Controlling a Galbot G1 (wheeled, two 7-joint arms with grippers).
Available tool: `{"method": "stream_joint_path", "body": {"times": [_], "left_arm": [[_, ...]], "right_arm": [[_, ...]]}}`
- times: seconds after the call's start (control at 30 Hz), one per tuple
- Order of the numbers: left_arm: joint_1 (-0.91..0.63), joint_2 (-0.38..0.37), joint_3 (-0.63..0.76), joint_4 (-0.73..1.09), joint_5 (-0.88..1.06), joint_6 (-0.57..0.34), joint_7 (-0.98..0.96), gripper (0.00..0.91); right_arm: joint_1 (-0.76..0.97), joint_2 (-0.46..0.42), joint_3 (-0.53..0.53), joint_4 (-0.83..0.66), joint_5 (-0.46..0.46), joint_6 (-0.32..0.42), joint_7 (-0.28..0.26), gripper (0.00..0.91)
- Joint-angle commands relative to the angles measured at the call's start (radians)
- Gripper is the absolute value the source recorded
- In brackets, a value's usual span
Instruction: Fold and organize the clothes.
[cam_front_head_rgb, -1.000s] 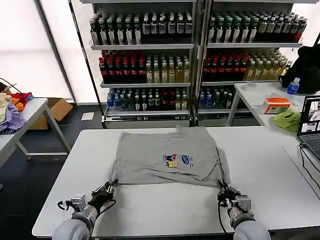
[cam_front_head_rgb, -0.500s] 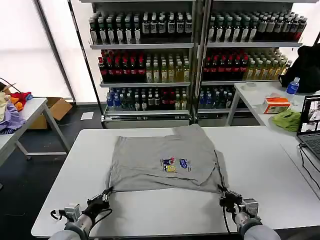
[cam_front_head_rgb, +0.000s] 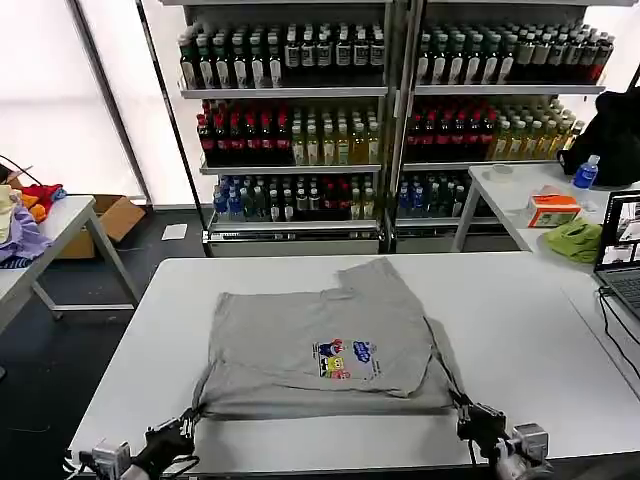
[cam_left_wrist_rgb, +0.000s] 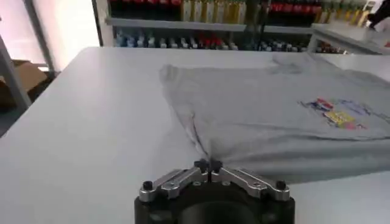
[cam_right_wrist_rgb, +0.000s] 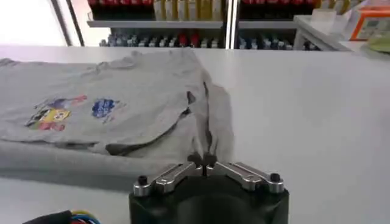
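Dragging step in hand: your left end effector (cam_left_wrist_rgb: 208, 164) and right end effector (cam_right_wrist_rgb: 203, 161) are each clamped on a near corner of the grey shirt (cam_front_head_rgb: 325, 340), at 7 and 5 o'clock of the tabletop (cam_front_head_rgb: 520, 300). Next, open both grippers and let go of the shirt. Shirt: centred, partly folded, chest print (cam_front_head_rgb: 345, 358) upward.

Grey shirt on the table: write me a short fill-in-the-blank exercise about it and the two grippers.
1. The left gripper is shut on a ____ of the grey shirt.
2. The shirt lies on a ____ table.
3. The right gripper pinches the shirt's other near ____.
4. The shirt's chest print faces ____.

Missing words: corner; white; corner; up
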Motion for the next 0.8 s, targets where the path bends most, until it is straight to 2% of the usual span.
{"method": "stream_joint_path", "body": {"times": [0.03, 0.07, 0.2, 0.33, 0.57, 0.63, 0.73, 0.8], "left_arm": [[0.197, 0.012, -0.047, -0.149, 0.015, 0.023, 0.023, 0.907], [0.203, 0.009, -0.045, -0.159, 0.015, 0.03, 0.02, 0.907], [0.234, 0.006, -0.039, -0.222, 0.047, 0.051, 0.021, 0.907], [0.229, 0.015, -0.078, -0.242, 0.045, 0.051, 0.013, 0.907], [0.19, 0.073, -0.26, -0.234, -0.093, 0.052, 0.006, 0.907], [0.14, 0.107, -0.309, -0.209, -0.162, 0.052, 0.008, 0.907], [0.011, 0.174, -0.298, -0.126, -0.176, 0.051, 0.026, 0.907], [-0.052, 0.207, -0.251, -0.089, -0.179, 0.051, 0.042, 0.907]], "right_arm": [[-0.185, -0.011, 0.066, 0.083, -0.017, -0.002, -0.022, 0.595], [-0.201, -0.009, 0.07, 0.093, -0.025, -0.013, -0.021, 0.907], [-0.231, -0.002, 0.083, 0.118, -0.026, -0.011, -0.023, 0.907], [-0.18, 0.003, 0.11, 0.115, -0.006, 0.009, -0.026, 0.907], [0.007, -0.026, 0.201, 0.098, 0.077, 0.01, -0.047, 0.907], [0.149, -0.028, 0.164, 0.05, 0.063, -0.015, -0.076, 0.907], [0.405, -0.005, 0.095, -0.074, 0.03, -0.092, -0.166, 0.907], [0.571, 0.019, 0.05, -0.196, -0.03, -0.135, -0.268, 0.907]]}}
